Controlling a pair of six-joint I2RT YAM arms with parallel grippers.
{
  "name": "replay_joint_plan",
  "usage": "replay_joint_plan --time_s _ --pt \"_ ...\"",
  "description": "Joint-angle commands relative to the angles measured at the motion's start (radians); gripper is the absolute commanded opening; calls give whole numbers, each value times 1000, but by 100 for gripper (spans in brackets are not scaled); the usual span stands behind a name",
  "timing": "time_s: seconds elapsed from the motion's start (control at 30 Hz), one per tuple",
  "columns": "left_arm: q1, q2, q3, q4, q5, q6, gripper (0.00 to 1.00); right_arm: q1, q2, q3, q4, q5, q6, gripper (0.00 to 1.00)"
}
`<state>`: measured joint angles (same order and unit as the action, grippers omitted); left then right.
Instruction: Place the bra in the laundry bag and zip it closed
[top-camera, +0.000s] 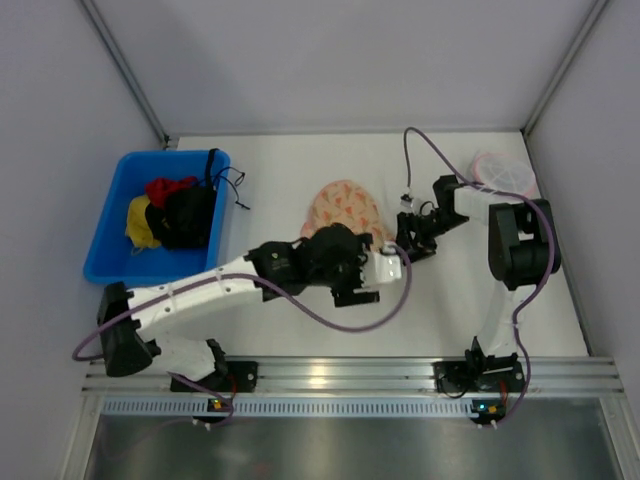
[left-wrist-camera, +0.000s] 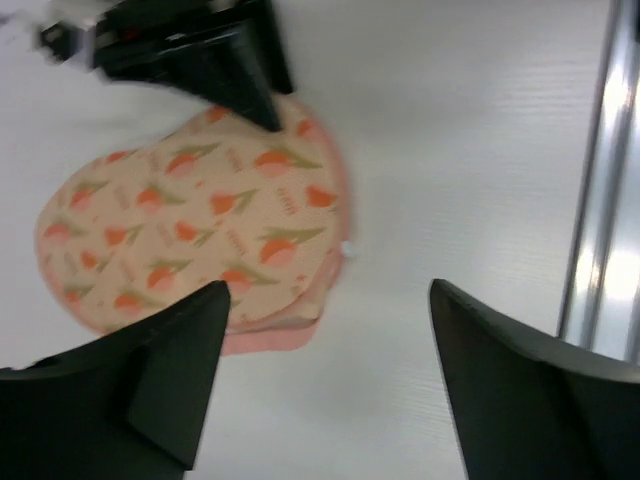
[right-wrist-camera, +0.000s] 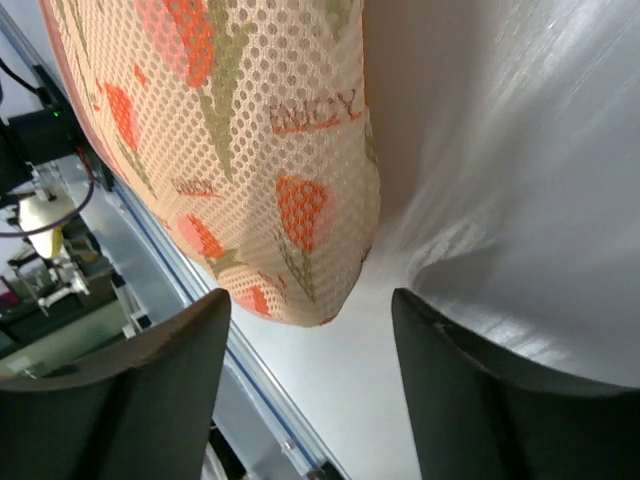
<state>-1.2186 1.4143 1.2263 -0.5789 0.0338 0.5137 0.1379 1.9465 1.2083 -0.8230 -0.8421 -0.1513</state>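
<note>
- L pincer (left-wrist-camera: 328, 295): released, jaws wide apart, nothing between them. Its left-hand finger (left-wrist-camera: 170, 370) lines up with the near edge of the laundry bag (left-wrist-camera: 190, 240) in its wrist view, but is well above it, not touching.
- R pincer (right-wrist-camera: 307, 300): also released, gap clear. A rounded end of the bag comes right up to the gap but isn't pinched.
- In the L wrist view, one dark R-pincer finger (left-wrist-camera: 235, 75) sits at the bag's opposite edge. Contact or just above: can't tell.
- Bag lies flat on the counter (top-camera: 450, 310), printed side up, between the two pincers. In the L wrist view its long axis runs across the pic, tilted slightly up to the right, w/ a pink rim showing along the lower edge.
- From above only one rounded lobe shows. The near part is under the L arm's wrist, so the axis is hard to judge there.
- Bra: can't be made out in any view. Zip not legible either.
- Blue bin (top-camera: 105, 235) w/ red, yellow and black clothes (top-camera: 180, 210): well left of the bag.
- Round pink-rimmed mesh item (top-camera: 503, 172): right of the bag, toward the far side, partly behind the R arm.
</note>
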Motion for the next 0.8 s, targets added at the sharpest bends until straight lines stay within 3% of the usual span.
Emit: replay_joint_plan --time_s 0.0,0.03,0.13,0.27,0.33,0.4,0.53,0.7,0.77 --pt "174 -118 -63 134 12 -273 86 -6 -55 79 -50 50 -51 68" --pt "209 -156 -100 149 -3 -299 98 -6 -69 92 -60 75 -59 71" --pt "324 -195 -139 185 0 -450 98 -6 -106 131 -97 129 -79 79" --pt "567 -212 -227 177 387 -725 98 -8 -181 155 -68 152 -48 77" --pt "641 -244 -302 284 475 -881 98 -4 -207 178 -27 106 -2 75" --pt "666 -296 -427 478 541 -1047 98 9 -195 217 -7 65 27 75" --pt "674 -322 -582 804 531 -1320 98 66 -131 264 54 60 85 75" --pt "671 -210 -639 959 512 -1486 98 137 -23 275 159 48 133 69" --pt "671 -175 -663 1025 503 -1544 98 153 0 255 217 29 185 62"
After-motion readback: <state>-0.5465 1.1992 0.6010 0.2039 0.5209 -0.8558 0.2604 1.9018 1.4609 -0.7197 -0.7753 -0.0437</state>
